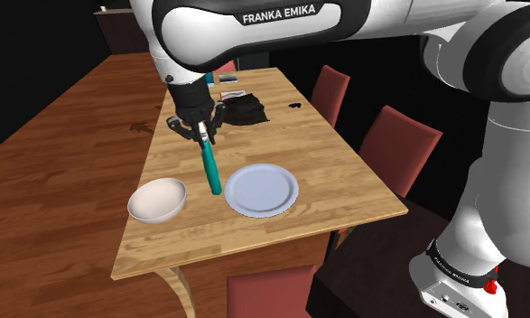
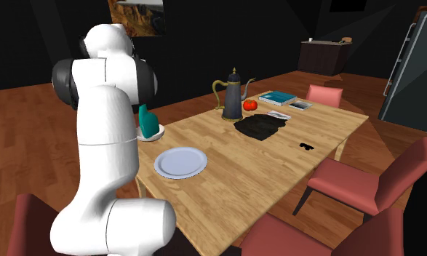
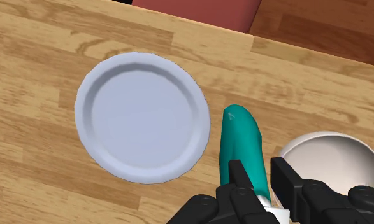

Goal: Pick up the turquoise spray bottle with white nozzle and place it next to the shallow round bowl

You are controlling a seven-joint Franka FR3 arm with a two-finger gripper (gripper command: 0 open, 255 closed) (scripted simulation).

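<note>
Between the pale shallow round bowl (image 1: 262, 190) and a deeper white bowl (image 1: 157, 200), above the near end of the table (image 1: 344, 163), is the turquoise spray bottle (image 1: 213, 172). It is tilted, its lower end close to the wood; whether it touches the wood cannot be told. In the wrist view the bottle (image 3: 243, 146) points away from the hand, just beside the rim of the shallow round bowl (image 3: 141, 118) and apart from the white bowl (image 3: 329, 162).

The table is of light wood with visible grain. Farther along it, in the second exterior view, lie a black cloth (image 2: 259, 125), a dark tall pot with a spout (image 2: 232, 94), a small red round thing (image 2: 250, 105) and some flat books (image 2: 278, 97). Red chairs (image 2: 364, 182) stand around the table on a brown wooden floor (image 1: 55, 163). The walls behind are very dim.

The jaws are narrow and closed around the upper end of the bottle, one black finger (image 3: 239, 181) on each side of it, so the bottle is held.
</note>
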